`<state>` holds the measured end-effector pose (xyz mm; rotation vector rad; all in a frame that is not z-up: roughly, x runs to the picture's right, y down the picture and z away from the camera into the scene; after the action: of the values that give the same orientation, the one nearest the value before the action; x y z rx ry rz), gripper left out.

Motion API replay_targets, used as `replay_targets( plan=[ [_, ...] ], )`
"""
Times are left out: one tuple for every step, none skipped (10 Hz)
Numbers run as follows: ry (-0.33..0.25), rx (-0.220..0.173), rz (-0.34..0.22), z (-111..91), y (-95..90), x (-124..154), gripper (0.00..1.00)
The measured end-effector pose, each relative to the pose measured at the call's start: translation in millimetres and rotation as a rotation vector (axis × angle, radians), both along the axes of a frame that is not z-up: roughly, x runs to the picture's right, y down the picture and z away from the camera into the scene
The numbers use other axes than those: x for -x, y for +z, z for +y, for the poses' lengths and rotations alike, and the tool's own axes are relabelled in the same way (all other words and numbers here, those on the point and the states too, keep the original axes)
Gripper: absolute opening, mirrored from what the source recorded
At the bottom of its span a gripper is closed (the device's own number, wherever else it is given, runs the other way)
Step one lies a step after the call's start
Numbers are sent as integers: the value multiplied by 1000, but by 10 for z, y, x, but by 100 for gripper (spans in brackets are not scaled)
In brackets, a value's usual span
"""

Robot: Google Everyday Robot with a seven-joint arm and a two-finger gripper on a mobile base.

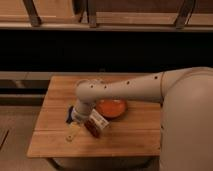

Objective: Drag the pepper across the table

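Note:
The pepper [91, 129], small, dark red and glossy, lies on the light wooden table [131, 134] left of centre, tucked against the lower side of a white carton [98, 120]. My white arm reaches in from the right across the table. My gripper [71, 134], with its pale yellowish tip, hangs low over the front left of the table, just left of the pepper and apart from it. It looks open and holds nothing.
A round orange plate [112, 107] sits behind the carton at mid-table. A blue object [69, 113] peeks out left of my wrist. My bulky arm covers the right side of the view. Dark shelving runs behind the table.

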<state>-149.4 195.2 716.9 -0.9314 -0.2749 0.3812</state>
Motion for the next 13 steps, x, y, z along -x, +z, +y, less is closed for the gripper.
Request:
replay_targets(
  plan=[
    [0, 11, 14, 16, 29, -49, 80],
    [1, 11, 14, 14, 31, -48, 80],
    [0, 11, 13, 13, 28, -40, 80],
    [0, 11, 14, 13, 29, -37, 80],
    [-2, 11, 19, 9, 32, -39, 80],
    [-7, 20, 39, 28, 54, -65, 80],
    [-15, 36, 68, 68, 85, -78, 80],
    [-16, 60, 136, 121, 151, -116, 80],
    [-8, 68, 181, 122, 183, -156, 80],
    [-1, 80, 219, 134, 202, -189, 80],
    [7, 95, 260, 156, 212, -188, 80],
    [6, 108, 284, 194, 204, -149, 80],
    [5, 117, 298, 218, 199, -140, 80]
  ],
)
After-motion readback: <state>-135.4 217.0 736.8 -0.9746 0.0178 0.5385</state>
